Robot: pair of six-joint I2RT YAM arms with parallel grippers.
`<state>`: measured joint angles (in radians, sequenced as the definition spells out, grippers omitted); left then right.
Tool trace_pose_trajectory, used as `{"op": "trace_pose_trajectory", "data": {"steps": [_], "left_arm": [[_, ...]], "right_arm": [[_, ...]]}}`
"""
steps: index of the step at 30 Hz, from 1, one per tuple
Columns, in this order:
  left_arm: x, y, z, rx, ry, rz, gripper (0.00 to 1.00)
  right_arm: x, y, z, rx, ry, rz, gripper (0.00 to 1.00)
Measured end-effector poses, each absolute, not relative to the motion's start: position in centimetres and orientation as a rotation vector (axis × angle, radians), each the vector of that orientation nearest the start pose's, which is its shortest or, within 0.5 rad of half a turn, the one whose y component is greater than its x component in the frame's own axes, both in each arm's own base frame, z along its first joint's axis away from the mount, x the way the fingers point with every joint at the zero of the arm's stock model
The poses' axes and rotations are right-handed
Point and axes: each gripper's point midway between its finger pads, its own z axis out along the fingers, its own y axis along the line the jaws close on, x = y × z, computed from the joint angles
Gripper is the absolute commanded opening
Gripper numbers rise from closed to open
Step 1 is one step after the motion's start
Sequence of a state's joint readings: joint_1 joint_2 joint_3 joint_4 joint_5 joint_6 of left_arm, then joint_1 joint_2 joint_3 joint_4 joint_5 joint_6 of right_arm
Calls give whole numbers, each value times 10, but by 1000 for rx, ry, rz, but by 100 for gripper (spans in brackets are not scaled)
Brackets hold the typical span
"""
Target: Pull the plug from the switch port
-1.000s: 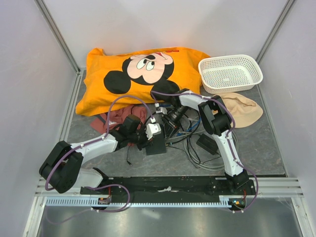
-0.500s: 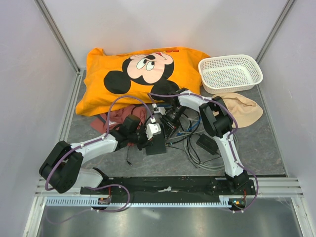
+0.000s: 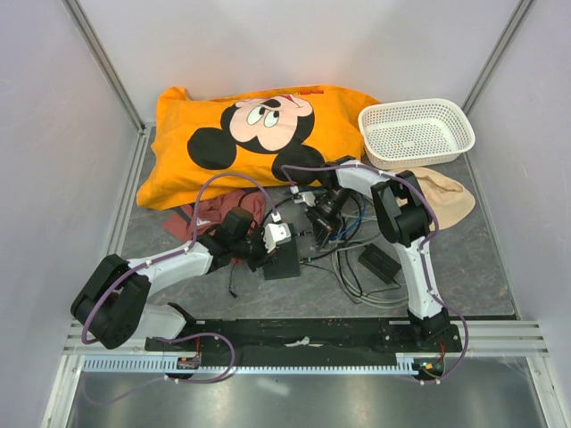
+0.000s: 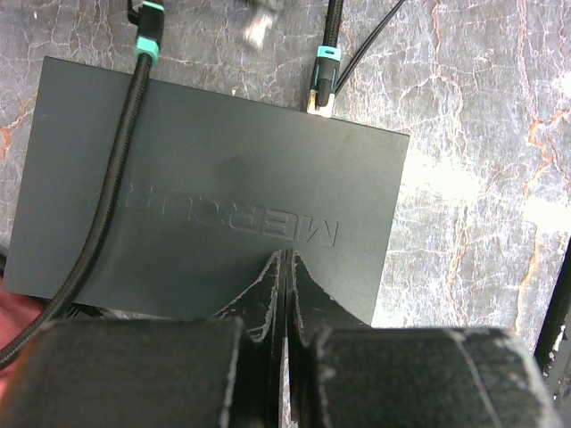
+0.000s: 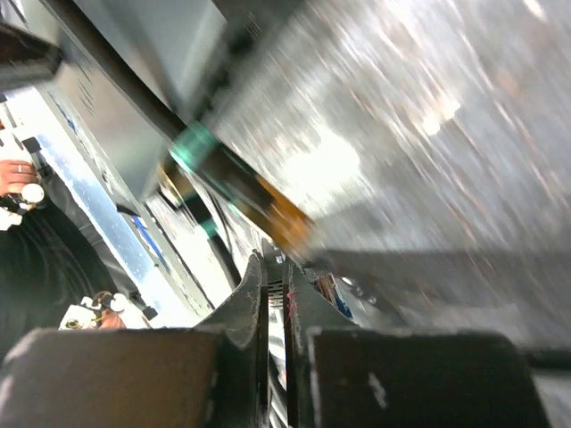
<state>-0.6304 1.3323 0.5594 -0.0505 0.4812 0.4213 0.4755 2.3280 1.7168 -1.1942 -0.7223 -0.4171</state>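
The switch is a flat dark grey box (image 3: 284, 265) (image 4: 214, 187). My left gripper (image 4: 284, 259) (image 3: 270, 254) is shut, its tips resting on the box's top. A teal-banded plug (image 4: 323, 85) sits in a switch port (image 4: 319, 109) on the far edge. A braided cable (image 4: 107, 223) lies across the box. My right gripper (image 5: 277, 267) (image 3: 314, 230) is shut, most likely on something thin. Just past its tips, in a blurred view, lies an orange-tipped plug end (image 5: 268, 209) with a teal band. I cannot tell which cable it belongs to.
An orange Mickey shirt (image 3: 254, 134) lies behind the arms, with a maroon cloth (image 3: 214, 212) to the left. A white basket (image 3: 416, 132) and a beige cloth (image 3: 442, 196) are at the back right. A black adapter brick (image 3: 379, 261) lies among tangled cables (image 3: 352, 267).
My right gripper has closed and swung right, away from the switch box. The left arm and the box have stayed put.
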Motion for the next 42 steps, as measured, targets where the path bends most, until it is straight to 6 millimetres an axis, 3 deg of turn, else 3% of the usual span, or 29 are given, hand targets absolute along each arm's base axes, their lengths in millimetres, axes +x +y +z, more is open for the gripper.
{"op": "trace_pose_trajectory", "data": {"steps": [11,16,22,26,28,29,32,37,42], "left_arm": [[210,-235,42,1384,1932,-674,2],[210,-235,42,1384,1931,-674,2],[210,-235,42,1384,1931,-674,2],[210,-235,42,1383,1929,-674,2],[211,-235,42,1383,1928,-673,2],[211,-236,42,1383,1927,-673,2],[211,-236,42,1383,1927,-673,2],[211,-236,42,1383,1927,-673,2],[211,-236,42,1383,1927,-674,2]], "right_arm": [[284,207,14,-1136,2962,1082,4],[306,187,15,-1038,2995,940,4],[346,167,19,-895,2951,705,13],[363,167,20,-840,2902,674,23],[366,169,20,-823,2894,669,34],[368,170,21,-817,2888,663,44],[367,173,25,-806,2872,650,52],[365,179,48,-815,2794,691,54],[359,198,78,-889,2665,863,54]]}}
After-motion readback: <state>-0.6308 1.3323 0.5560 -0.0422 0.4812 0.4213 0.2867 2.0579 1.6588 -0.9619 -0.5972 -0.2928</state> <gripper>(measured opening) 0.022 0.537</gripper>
